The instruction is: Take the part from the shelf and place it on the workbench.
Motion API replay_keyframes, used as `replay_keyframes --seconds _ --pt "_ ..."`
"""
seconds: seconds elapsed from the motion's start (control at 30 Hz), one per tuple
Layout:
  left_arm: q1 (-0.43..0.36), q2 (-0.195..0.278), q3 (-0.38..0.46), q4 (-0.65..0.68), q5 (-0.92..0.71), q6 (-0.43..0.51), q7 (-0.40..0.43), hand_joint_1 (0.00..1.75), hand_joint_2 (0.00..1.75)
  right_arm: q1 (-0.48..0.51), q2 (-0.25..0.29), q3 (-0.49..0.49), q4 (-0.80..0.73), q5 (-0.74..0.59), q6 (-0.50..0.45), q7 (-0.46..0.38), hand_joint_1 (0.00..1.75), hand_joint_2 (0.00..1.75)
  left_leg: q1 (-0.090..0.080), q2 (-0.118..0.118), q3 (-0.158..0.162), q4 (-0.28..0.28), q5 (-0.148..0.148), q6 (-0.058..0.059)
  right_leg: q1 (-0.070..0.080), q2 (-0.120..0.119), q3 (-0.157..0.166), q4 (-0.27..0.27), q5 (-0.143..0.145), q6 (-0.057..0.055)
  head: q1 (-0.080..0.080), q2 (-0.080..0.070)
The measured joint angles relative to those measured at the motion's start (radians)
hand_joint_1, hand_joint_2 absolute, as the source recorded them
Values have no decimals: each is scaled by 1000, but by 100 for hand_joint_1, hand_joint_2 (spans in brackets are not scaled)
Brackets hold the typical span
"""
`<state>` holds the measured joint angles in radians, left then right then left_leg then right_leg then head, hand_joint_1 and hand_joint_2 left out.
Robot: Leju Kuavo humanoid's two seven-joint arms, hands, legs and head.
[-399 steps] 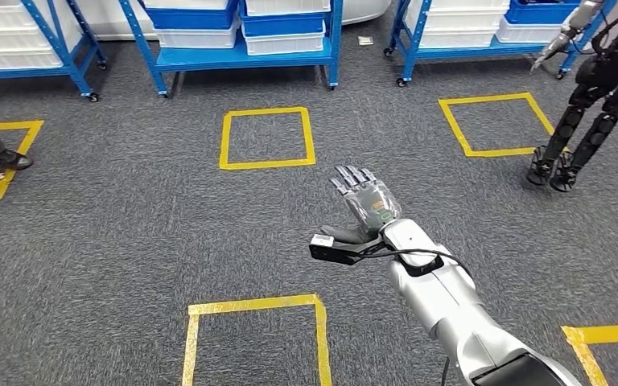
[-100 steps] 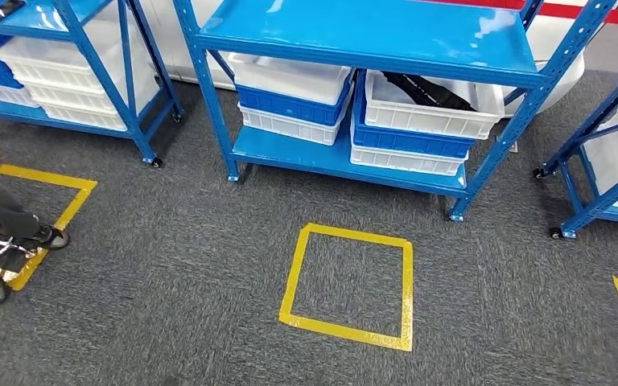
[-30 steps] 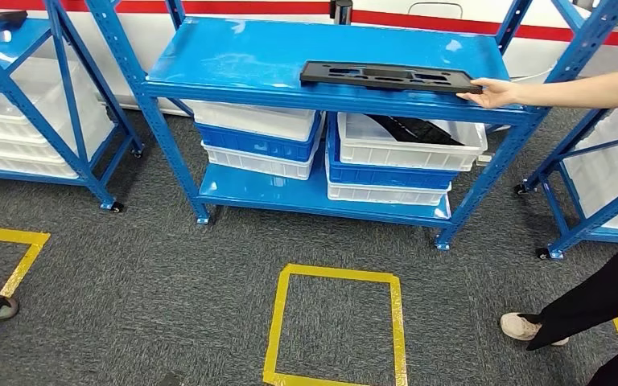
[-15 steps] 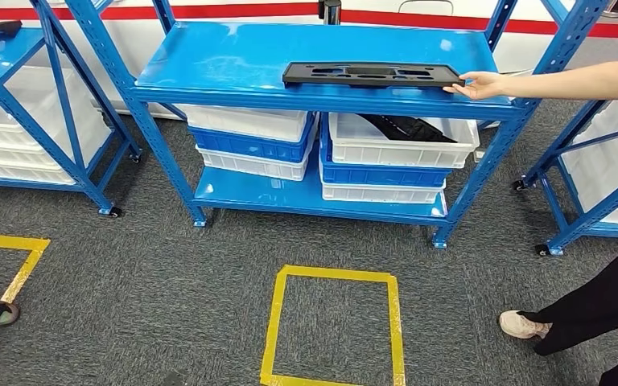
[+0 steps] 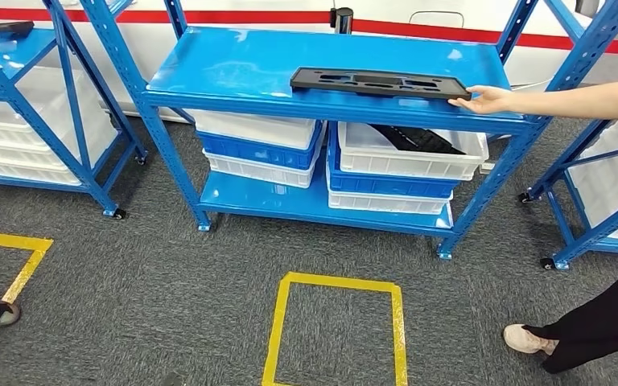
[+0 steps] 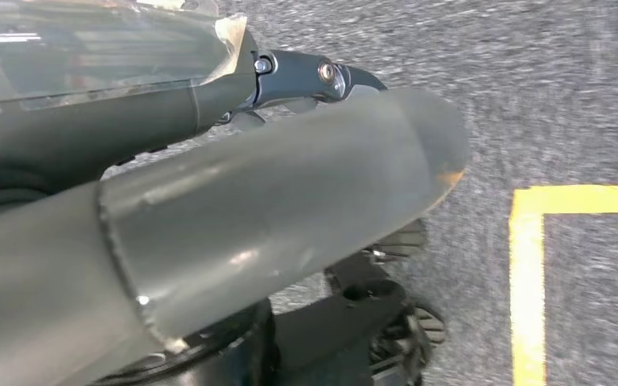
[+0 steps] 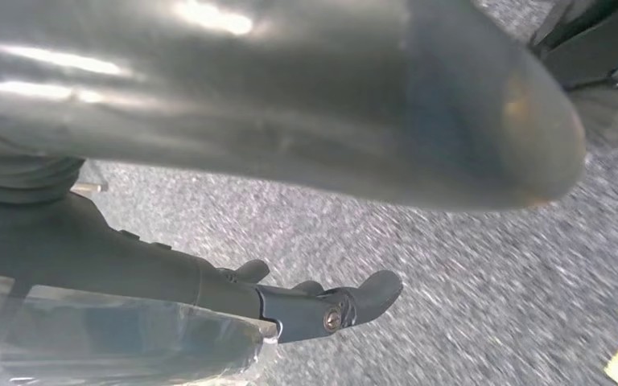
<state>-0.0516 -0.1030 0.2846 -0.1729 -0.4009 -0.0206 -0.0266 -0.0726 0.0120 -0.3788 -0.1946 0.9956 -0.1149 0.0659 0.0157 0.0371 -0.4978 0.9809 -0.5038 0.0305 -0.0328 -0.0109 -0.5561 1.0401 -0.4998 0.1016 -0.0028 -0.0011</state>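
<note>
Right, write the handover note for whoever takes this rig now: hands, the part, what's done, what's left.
Left hand: hanging over the carpet, holds nothing, fingers apart.
Right hand: the same, holds nothing.
Black part: lies flat on the top level of the blue shelf, near the front edge, right of the middle. A person's hand rests at its right end.
Below it sit white and blue bins. A yellow floor square lies in front of the shelf.
Done: the robot faces the shelf.
Left: wait for the person to clear, grasp the part, carry it to the workbench.
</note>
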Motion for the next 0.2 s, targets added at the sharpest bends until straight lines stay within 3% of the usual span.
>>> replay_keyframes --seconds 0.03,0.1,0.17,0.2 --pt "-1 0 1 0 -1 1 0 0 0 0 1 0 1 0 1 0 0 0 -1 1 2 5 -7 -8 2 -1 9 -22 2 -14 0 0" --pt "-1 1 2 0 -2 2 0 0 0 2 1 0 1 0 1 0 0 0 -3 2 4 13 -14 -17 6 -1 12 -23 -11 -53 -5 0" --pt "-1 0 2 0 -2 3 -1 0 0 6 0 0 1 0 1 0 0 0 3 -3 -3 39 -18 -23 2 5 28 -23 -14 -71 -11 0" --pt "-2 0 3 0 -2 3 -1 0 0 7 0 0 1 0 1 -1 0 0 5 -4 -6 47 -18 -24 2 7 36 -24 -15 -74 -11 0"
